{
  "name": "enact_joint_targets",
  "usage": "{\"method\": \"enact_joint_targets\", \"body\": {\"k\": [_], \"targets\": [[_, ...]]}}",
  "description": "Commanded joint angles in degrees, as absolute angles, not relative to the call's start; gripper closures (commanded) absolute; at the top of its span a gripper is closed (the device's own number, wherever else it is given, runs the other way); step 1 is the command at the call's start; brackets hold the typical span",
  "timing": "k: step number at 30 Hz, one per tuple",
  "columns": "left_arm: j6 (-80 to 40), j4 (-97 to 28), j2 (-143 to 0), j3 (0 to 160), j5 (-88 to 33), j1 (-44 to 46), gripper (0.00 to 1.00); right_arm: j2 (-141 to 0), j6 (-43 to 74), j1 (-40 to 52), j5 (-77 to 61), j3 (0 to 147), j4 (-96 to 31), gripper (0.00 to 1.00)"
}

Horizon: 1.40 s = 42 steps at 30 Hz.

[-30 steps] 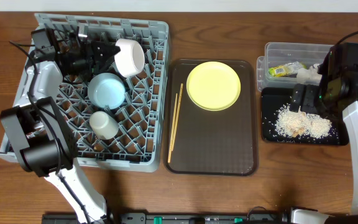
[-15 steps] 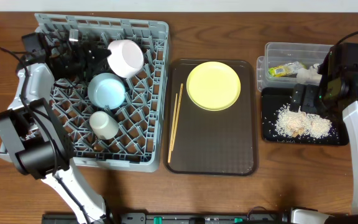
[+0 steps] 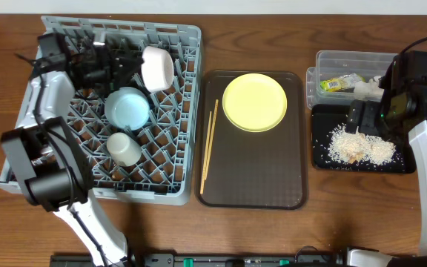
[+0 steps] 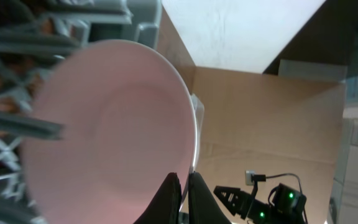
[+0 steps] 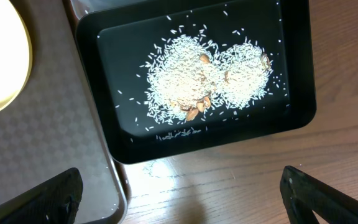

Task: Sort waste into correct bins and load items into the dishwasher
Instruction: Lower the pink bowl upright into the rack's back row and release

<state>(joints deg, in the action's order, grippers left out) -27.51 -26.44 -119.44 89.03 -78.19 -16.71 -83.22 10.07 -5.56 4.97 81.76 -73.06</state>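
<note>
My left gripper (image 3: 133, 65) is shut on the rim of the white bowl (image 3: 156, 68), which stands on edge at the back of the grey dish rack (image 3: 190, 119). In the left wrist view the bowl (image 4: 110, 137) fills the left half of the frame with the gripper (image 4: 184, 178) pinching its rim. The light blue bowl (image 3: 127, 107) and the cream cup (image 3: 124, 147) sit in the rack. The yellow plate (image 3: 254, 101) and the chopsticks (image 3: 209, 146) lie on the brown tray (image 3: 273, 182). My right gripper (image 5: 180, 171) is open and empty, near the black tray (image 5: 123, 93) with its rice scraps (image 5: 197, 78).
The clear tub (image 3: 345, 61) behind the black tray (image 3: 321, 152) holds the green-and-yellow wrapper (image 3: 336, 84) and the white paper wad (image 3: 369, 89). The right arm (image 3: 414, 81) stands over the table's right edge. Rack bars (image 4: 17, 118) crowd the bowl's left side.
The left arm swung left, then back right, with the white bowl in it. The bowl now stands more on edge. The right arm has not moved.
</note>
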Motion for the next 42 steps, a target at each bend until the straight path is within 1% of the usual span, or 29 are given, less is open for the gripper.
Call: {"method": "enact_joint_targets", "body": {"k": [1,13,14,16,20,21,22,28,29,32,35,39,42], "targets": [[-31.0,-26.48,-120.53,88.31,-74.37,-14.15,0.94,-83.0,10.66,-5.72,5.76,82.63,-73.1,0.01],[-36.1,-24.29,-120.53,88.31,-70.83,-13.06,0.94,-83.0,10.66,-5.72,5.74,82.63,-73.1,0.01],[-36.1,-24.29,-120.53,88.31,-70.65,-12.69,0.92,-83.0,10.66,-5.72,5.74,82.63,-73.08,0.01],[-36.07,-24.34,-120.55,88.31,-69.1,-11.77,0.84,-83.0,10.66,-5.72,5.74,82.63,-73.08,0.01],[-36.07,-24.36,-120.55,88.31,-65.1,-10.2,0.83,-83.0,10.66,-5.72,5.74,82.63,-73.12,0.01],[-36.05,-24.34,-120.55,88.31,-64.36,-9.85,0.83,-83.0,10.66,-5.72,5.74,82.63,-73.12,0.01],[-36.07,-24.34,-120.55,88.31,-63.77,-9.58,0.86,-83.0,10.66,-5.72,5.76,82.63,-73.1,0.01],[-36.07,-24.1,-120.55,88.31,-63.37,-9.13,0.9,-83.0,10.66,-5.72,5.74,82.63,-73.14,0.01],[-36.07,-24.12,-120.55,88.31,-63.37,-9.13,0.94,-83.0,10.66,-5.72,5.74,82.63,-73.12,0.01],[-36.69,-24.05,-120.53,88.31,-64.03,-9.17,0.94,-83.0,10.66,-5.72,5.74,82.63,-73.12,0.01],[-39.64,-22.76,-120.49,88.31,-66.83,-9.23,0.94,-83.0,10.66,-5.72,5.74,82.63,-73.19,0.01],[-46.83,-18.55,-120.44,88.31,-71.99,-9.23,0.94,-83.0,10.66,-5.72,5.72,82.63,-73.19,0.01],[-51.18,-16.88,-120.44,88.31,-73.08,-9.26,0.94,-83.0,10.66,-5.72,5.74,82.63,-73.17,0.01]]}}
